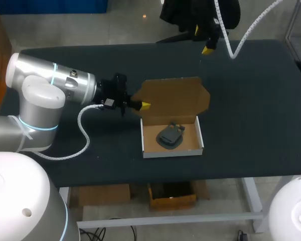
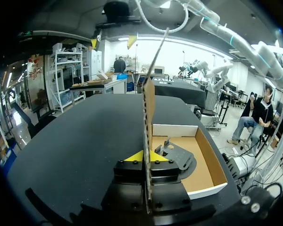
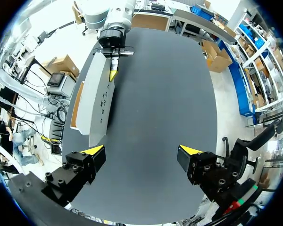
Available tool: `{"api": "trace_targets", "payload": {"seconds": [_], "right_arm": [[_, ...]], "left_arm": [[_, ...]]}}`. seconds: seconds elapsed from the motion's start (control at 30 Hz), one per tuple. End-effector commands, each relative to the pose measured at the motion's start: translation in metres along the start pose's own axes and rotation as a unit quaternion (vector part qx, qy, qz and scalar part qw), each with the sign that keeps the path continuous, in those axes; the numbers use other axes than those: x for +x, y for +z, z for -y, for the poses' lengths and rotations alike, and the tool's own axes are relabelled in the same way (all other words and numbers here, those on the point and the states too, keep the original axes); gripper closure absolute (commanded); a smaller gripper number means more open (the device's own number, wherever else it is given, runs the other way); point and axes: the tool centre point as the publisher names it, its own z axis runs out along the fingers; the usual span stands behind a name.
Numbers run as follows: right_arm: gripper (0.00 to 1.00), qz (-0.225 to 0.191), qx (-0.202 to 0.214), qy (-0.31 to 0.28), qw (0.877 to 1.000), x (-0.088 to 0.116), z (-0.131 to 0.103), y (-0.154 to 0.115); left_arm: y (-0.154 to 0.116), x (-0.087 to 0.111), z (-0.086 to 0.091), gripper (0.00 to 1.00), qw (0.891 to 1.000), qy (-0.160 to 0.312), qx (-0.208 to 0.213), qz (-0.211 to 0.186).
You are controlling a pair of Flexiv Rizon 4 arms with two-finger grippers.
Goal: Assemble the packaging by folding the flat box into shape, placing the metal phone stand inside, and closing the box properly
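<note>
Since the stand already lies in the tray, step in hand judged to be closing the lid.

Black tabletop (image 1: 251, 100): carries the white-walled, brown-lined cardboard box (image 1: 173, 152) near its middle, a little toward the near edge. Tray long axis runs parallel to the near edge.

Brown cardboard lid (image 1: 173, 98): hinged along the tray's far wall and raised, close to upright. Left wrist view shows it edge-on (image 2: 148, 101), running straight ahead from the fingers. Right wrist view shows its white outer face (image 3: 96, 103).

Dark grey metal phone stand (image 1: 169, 135): inside the tray, about mid-floor, apart from the walls. Also seen beside the lid sheet in the left wrist view (image 2: 179, 157).

Left gripper (image 1: 143, 105): at the lid's left end, yellow tips pinching the sheet from both faces (image 2: 146, 156). Nearer arm by far.

Right gripper (image 1: 209, 49): over the far edge of the tabletop, well apart from the box. Fingers spread wide, nothing between them (image 3: 144, 150).

Key relation: the tray lies on the near-edge side of the held lid, so the lid must swing about its hinge toward the near edge. The grip sits at one end of the lid's long axis, so the free right end may lag or twist (judgement).

Not resolved:
- The hinge crease is hidden behind the lid in both wrist views.
- Tray and stand are hidden behind the lid in the right wrist view.
- Lid tuck flaps cannot be told apart.
- Cannot tell whether the stand sits below the wall tops.
</note>
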Motion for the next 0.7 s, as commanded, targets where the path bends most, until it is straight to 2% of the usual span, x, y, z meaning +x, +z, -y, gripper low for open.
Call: {"api": "trace_targets", "payload": {"seconds": [0.03, 0.43, 0.47, 0.5, 0.53, 0.63, 0.7], "right_arm": [[0.00, -0.025, 0.023, -0.002, 0.999, -0.013, -0.014, -0.001], [0.00, -0.034, 0.059, -0.025, 0.997, -0.030, -0.046, 0.012], [0.05, -0.035, 0.062, -0.027, 0.997, -0.031, -0.049, 0.014], [0.20, -0.036, 0.066, -0.028, 0.997, -0.032, -0.051, 0.016], [0.31, -0.038, 0.068, -0.031, 0.997, -0.032, -0.054, 0.018], [0.25, -0.040, 0.082, -0.028, 0.995, -0.030, -0.062, 0.023], [0.27, -0.045, 0.082, -0.027, 0.995, -0.026, -0.066, 0.026]], "left_arm": [[0.002, 0.000, -0.001, 1.00, 1.000, 0.000, 0.001, 0.001], [0.002, 0.000, -0.001, 1.00, 1.000, 0.000, 0.001, 0.001], [0.002, 0.000, -0.001, 1.00, 1.000, 0.000, 0.001, 0.001], [0.002, 0.000, -0.001, 1.00, 1.000, 0.000, 0.001, 0.001], [0.002, 0.000, -0.001, 1.00, 1.000, 0.000, 0.001, 0.001], [0.002, 0.000, -0.001, 1.00, 1.000, 0.000, 0.001, 0.001], [0.002, 0.000, -0.001, 1.00, 1.000, 0.000, 0.001, 0.001]]}}
